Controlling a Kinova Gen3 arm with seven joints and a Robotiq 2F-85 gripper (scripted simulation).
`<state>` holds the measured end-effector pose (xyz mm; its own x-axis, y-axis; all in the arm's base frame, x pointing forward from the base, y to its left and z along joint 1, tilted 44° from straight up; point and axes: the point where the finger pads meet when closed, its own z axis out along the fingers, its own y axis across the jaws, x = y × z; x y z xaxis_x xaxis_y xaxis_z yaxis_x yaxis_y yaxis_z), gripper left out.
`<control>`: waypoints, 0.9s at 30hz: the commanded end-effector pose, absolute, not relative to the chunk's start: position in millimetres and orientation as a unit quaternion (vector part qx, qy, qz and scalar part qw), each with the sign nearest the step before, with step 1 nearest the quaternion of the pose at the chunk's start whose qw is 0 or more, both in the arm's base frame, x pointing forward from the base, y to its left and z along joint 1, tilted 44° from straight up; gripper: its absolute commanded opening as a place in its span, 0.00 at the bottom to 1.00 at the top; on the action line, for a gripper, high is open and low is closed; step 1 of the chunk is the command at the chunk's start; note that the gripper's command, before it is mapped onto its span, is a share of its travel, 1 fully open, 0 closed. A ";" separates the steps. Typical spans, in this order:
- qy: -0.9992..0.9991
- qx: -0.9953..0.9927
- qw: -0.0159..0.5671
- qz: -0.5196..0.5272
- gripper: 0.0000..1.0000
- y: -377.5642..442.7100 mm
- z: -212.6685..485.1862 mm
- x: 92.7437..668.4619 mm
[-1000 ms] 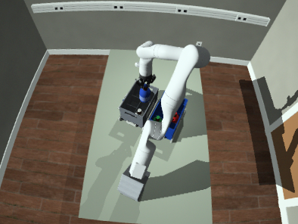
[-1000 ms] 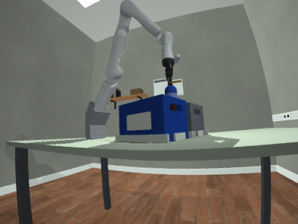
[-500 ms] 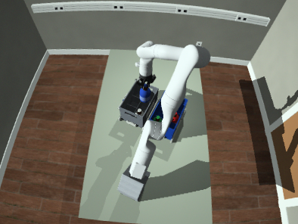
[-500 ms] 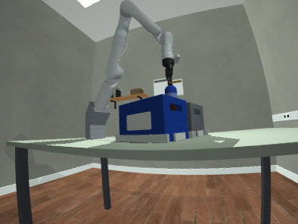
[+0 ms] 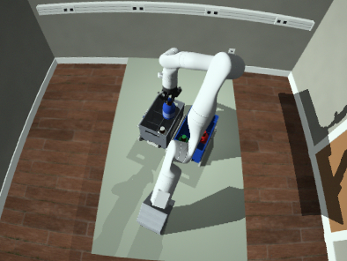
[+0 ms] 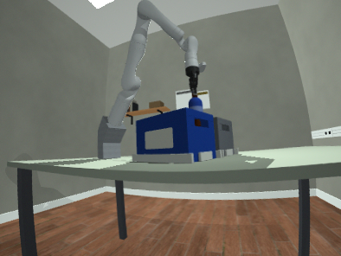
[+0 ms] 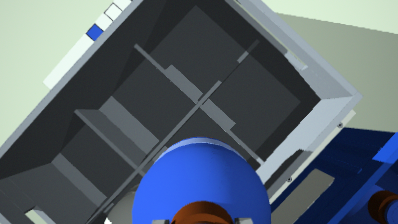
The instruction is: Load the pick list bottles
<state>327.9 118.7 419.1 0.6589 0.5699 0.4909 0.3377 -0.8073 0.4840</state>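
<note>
A strip of paper (image 7: 62,75) lies on the pale green counter (image 5: 207,242) (image 6: 195,173) at far left in the wrist view, alongside the gray crate (image 5: 160,140) (image 6: 224,138) (image 7: 330,82); a blue square (image 7: 95,32) shows on its visible part, while the rest of the list cannot be read. The arm's base (image 5: 151,218) (image 6: 112,149) stands toward the near end of the counter in the top view, apart from both crates. Dividers split the upright gray crate into compartments, several of them bare, with a pale bottle (image 5: 162,130) (image 7: 122,207) in the row nearer the blue crate. To its right in the wrist view, a blue bottle (image 5: 168,111) (image 6: 196,103) (image 7: 200,175) hangs upright over the gray crate, near the side facing its neighbor; whether its base is below the rim cannot be told. The pincer (image 5: 169,100) (image 6: 194,94) (image 7: 202,221), mostly closed, grips the bottle at its brown top from above. At right in the top view, the blue crate (image 5: 198,155) (image 6: 162,123) (image 7: 385,150) stands level beside the gray one, holding a green bottle (image 5: 184,137) and, farther right, a red bottle (image 5: 203,137), both partly framed by the white arm (image 5: 204,97) (image 6: 134,56) reaching overhead.
</note>
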 end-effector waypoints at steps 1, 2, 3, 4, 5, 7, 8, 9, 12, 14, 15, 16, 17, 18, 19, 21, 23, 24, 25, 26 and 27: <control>0.254 0.893 0.178 0.326 0.10 119.1 419.8 327.7; 0.254 0.893 0.178 0.326 0.10 119.1 419.8 327.7; 0.254 0.893 0.178 0.326 0.10 119.0 419.8 327.8; 0.254 0.893 0.178 0.326 0.10 118.8 419.1 328.4; 0.254 0.893 0.178 0.326 0.10 118.8 419.1 328.4; 0.254 0.893 0.178 0.326 0.10 118.6 418.4 329.1; 0.254 0.893 0.178 0.326 0.10 118.5 417.7 329.7; 0.254 0.893 0.178 0.326 0.10 118.3 416.9 330.5; 0.254 0.893 0.178 0.326 0.10 117.8 414.8 332.5; 0.254 0.893 0.178 0.326 0.10 117.5 413.3 333.8; 0.254 0.893 0.178 0.326 0.10 117.3 412.6 334.5; 0.254 0.893 0.178 0.326 0.10 117.1 411.9 335.2; 0.254 0.893 0.178 0.326 0.10 117.0 411.2 335.9; 0.254 0.893 0.178 0.326 0.10 116.8 410.5 336.5; 0.254 0.893 0.178 0.326 0.10 116.7 409.7 337.2; 0.254 0.893 0.178 0.326 0.10 116.4 408.3 338.6; 0.254 0.893 0.178 0.326 0.10 116.4 408.3 338.6; 0.254 0.893 0.178 0.326 0.10 116.2 407.6 339.2; 0.254 0.893 0.178 0.326 0.10 116.0 406.9 339.9; 0.254 0.893 0.178 0.326 0.10 115.9 406.1 340.6; 0.254 0.893 0.178 0.326 0.10 115.7 405.4 341.2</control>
